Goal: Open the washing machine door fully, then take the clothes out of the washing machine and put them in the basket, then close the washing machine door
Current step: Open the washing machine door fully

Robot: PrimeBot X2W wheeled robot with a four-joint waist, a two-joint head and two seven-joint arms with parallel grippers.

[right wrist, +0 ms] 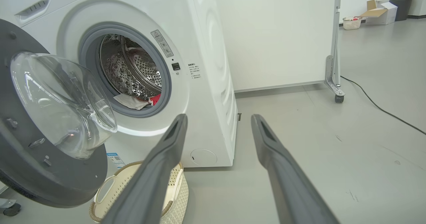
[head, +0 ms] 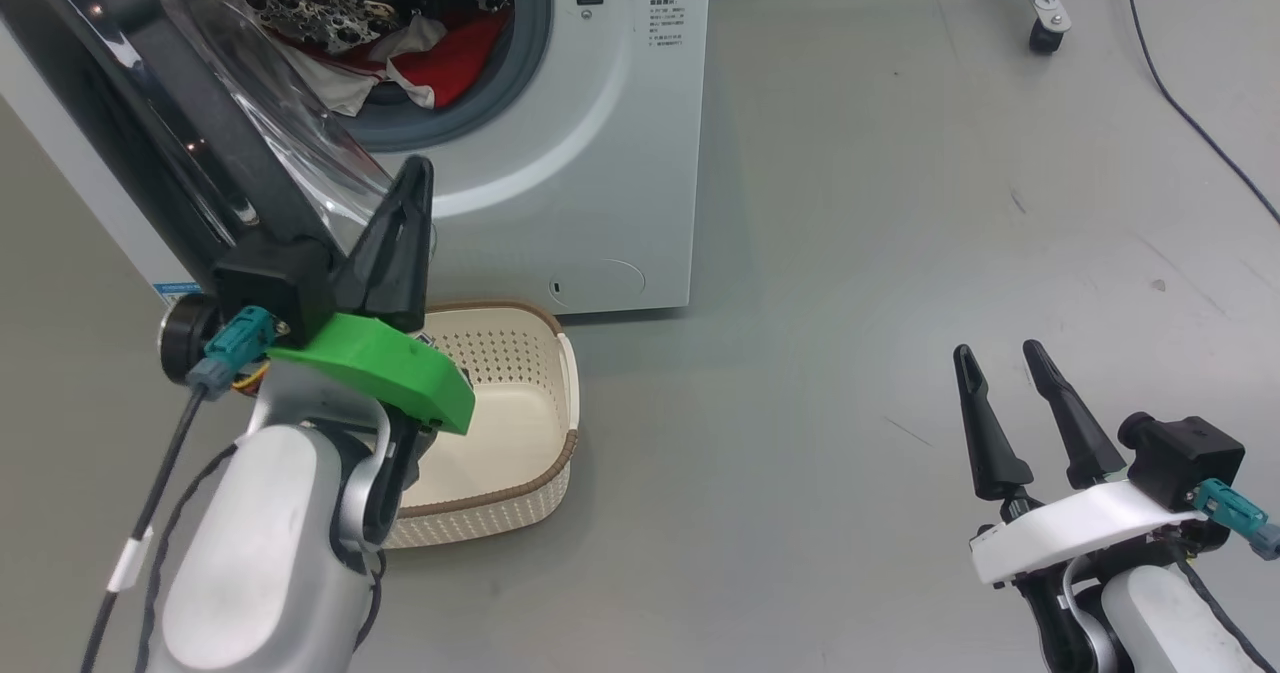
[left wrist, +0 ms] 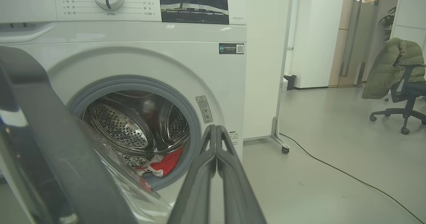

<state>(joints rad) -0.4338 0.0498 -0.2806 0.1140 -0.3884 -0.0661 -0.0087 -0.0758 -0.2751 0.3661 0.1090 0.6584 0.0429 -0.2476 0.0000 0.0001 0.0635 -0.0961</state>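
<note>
**White machine open, red and white laundry in the drum**

White and boxy, the washing machine (head: 600, 153) (left wrist: 149, 57) (right wrist: 206, 51) stands on the grey floor. The washing machine door (head: 180, 123) (left wrist: 43, 134) (right wrist: 33, 170) is swung out to the robot's left of the opening, with its clear glass bowl bulging inward.

The clothes (head: 460, 53) (left wrist: 166, 162) (right wrist: 133, 101), red and white pieces, lie low in the steel drum against the grey seal.

The basket (head: 570, 373) (right wrist: 182, 192) sits on the floor just in front of the machine, partly under the open door.

The left fingers (head: 418, 168) (left wrist: 215, 129) are clenched tight together with nothing between them. They are raised just beside the lower edge of the door's glass and point toward the drum mouth. Whether they touch the door cannot be told.

The right fingers (head: 985, 428) (right wrist: 156, 164) are spread apart and hold nothing. They are low at the robot's right, over bare floor and well away from the machine.

A dark cable (head: 1190, 123) (right wrist: 379, 107) runs across the floor to the right.
</note>
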